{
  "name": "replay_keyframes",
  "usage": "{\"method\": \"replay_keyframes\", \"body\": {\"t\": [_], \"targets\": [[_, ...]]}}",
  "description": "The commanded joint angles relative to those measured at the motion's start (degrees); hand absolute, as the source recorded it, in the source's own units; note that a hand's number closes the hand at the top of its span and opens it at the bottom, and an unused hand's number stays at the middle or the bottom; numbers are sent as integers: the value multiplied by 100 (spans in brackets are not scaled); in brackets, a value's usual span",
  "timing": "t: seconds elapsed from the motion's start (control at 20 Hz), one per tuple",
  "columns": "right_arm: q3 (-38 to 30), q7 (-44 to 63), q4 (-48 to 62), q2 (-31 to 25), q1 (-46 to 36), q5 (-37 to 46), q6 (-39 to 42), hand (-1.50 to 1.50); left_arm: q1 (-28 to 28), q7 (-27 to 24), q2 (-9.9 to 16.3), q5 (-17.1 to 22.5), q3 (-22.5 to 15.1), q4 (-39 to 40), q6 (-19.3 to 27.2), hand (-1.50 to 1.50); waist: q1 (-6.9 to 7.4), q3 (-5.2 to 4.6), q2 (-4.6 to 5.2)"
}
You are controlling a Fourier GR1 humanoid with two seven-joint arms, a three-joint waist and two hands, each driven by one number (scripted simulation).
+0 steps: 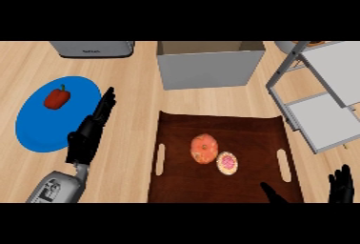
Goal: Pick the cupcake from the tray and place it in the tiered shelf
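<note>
right hand [342, 187] cut off at the edge, fingers spread; left hand [90, 131] released, fingers straight.

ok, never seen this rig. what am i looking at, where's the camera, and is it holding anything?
One picture, taken from the robot's head, looking steeply down at a wooden counter. The two black shapes are its hands on grey forearms: the left hand lies open beside a blue plate with a red pepper on it; the right hand shows at the lower right, fingers up, resting. Neither holds anything. On the dark tray sit a cupcake and an orange fruit, touching. The tiered shelf stands at the right, a grey box behind the tray, a toaster at the far left.
</note>
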Motion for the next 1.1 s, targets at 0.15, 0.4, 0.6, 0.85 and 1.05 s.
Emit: {"method": "replay_keyframes", "body": {"t": [0.15, 0.4, 0.6, 0.85, 1.05], "targets": [[594, 2444, -1028, -520, 494, 1851, 659, -150, -14, 50, -60, -35, -29, -84, -90, 0, 155, -23, 29], [776, 3893, -1420, -980, 366, 2527, 2119, -150, -279, 166, -91, -41, 23, 83, -129, 0, 197, -33, 63], [974, 5278, -1790, -1018, 148, 3334, 3095, -150, -258, 281, -165, -145, -108, -94, -50, 0, 276, -34, 46], [1486, 6990, -2247, -547, -903, 4227, 4539, -150, -542, 275, -120, -10, 155, 218, -244, 0, 178, -15, 27], [1754, 7689, -1888, 349, -1927, 4810, 5205, -150, -352, 176, 29, 62, 313, 175, -427, 0, 171, -1, 6]]}}
